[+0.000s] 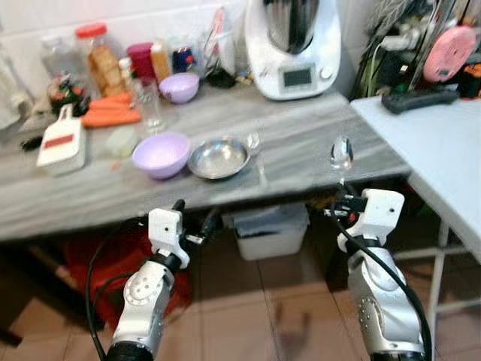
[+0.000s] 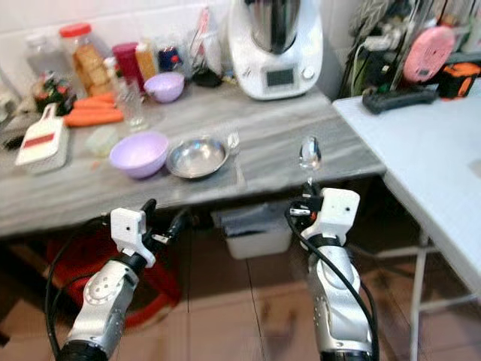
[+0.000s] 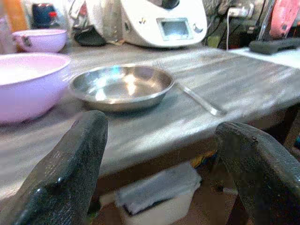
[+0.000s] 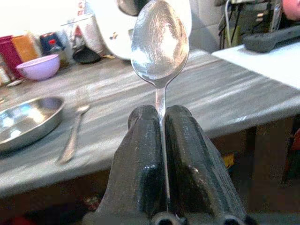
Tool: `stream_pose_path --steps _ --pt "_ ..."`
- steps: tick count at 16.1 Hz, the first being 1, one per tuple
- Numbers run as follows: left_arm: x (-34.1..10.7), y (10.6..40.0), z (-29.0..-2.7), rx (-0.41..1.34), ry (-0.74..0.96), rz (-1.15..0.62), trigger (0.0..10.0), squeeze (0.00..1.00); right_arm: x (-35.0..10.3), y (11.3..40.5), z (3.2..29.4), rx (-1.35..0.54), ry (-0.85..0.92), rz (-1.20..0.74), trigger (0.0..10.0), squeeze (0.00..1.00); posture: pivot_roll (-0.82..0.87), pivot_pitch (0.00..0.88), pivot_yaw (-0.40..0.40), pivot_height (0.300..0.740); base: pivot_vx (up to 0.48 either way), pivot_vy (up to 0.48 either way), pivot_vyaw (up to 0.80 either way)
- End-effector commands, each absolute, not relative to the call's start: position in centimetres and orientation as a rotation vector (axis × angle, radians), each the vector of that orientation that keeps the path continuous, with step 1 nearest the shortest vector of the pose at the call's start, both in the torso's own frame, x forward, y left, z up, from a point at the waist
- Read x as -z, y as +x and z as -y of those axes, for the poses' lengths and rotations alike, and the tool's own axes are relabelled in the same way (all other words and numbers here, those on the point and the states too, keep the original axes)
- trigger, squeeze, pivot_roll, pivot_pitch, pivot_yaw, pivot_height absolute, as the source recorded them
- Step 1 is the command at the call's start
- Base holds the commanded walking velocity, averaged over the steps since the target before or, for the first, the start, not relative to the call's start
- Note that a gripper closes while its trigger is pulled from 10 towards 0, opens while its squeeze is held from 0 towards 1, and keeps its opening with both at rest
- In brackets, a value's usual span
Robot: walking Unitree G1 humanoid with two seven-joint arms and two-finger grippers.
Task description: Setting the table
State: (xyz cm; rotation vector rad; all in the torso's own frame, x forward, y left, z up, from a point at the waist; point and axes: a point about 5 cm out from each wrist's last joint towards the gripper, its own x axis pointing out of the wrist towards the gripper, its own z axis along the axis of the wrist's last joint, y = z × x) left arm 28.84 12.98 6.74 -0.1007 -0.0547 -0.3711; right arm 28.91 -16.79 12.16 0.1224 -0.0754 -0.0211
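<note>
My right gripper [image 1: 342,197] is shut on the handle of a metal spoon [image 1: 342,153], which stands upright with its bowl up, in front of the grey counter's [image 1: 316,169] front edge. The right wrist view shows both fingers [image 4: 140,154] pinched on the spoon [image 4: 160,42]. My left gripper [image 1: 197,218] is open and empty, just in front of the counter edge and facing it. On the counter ahead lie a steel plate [image 3: 122,86], a large purple bowl [image 1: 161,154] to its left, and a fork [image 1: 255,154] on the plate's right side.
A white table [image 1: 428,143] adjoins the counter on the right. At the back stand a white kitchen machine [image 1: 293,45], a small purple bowl [image 1: 180,86], jars, a glass [image 1: 152,105], carrots [image 1: 109,113] and a white slicer [image 1: 62,143]. A plastic bin [image 1: 270,229] sits under the counter.
</note>
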Motion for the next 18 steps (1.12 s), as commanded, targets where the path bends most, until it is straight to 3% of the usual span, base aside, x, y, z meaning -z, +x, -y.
stream_pose_path --steps 1,8,18 --pt "-7.1 28.9 -12.7 0.384 -0.094 0.063 10.0 0.0 -12.4 28.9 17.1 0.028 0.114 0.086 10.0 0.0 -0.09 0.0 0.087 0.74 0.454 0.0 0.0" --pt "-6.9 28.8 -12.8 0.375 -0.094 0.052 10.0 0.0 -12.4 28.8 17.0 0.028 0.095 0.088 10.0 0.0 -0.09 0.0 0.089 0.74 0.402 0.0 0.31" --pt "-6.5 27.7 -13.9 0.352 -0.031 0.033 10.0 0.0 -12.4 28.8 17.0 0.032 0.101 0.084 10.0 0.0 -0.09 0.0 0.085 0.74 0.0 0.0 0.0"
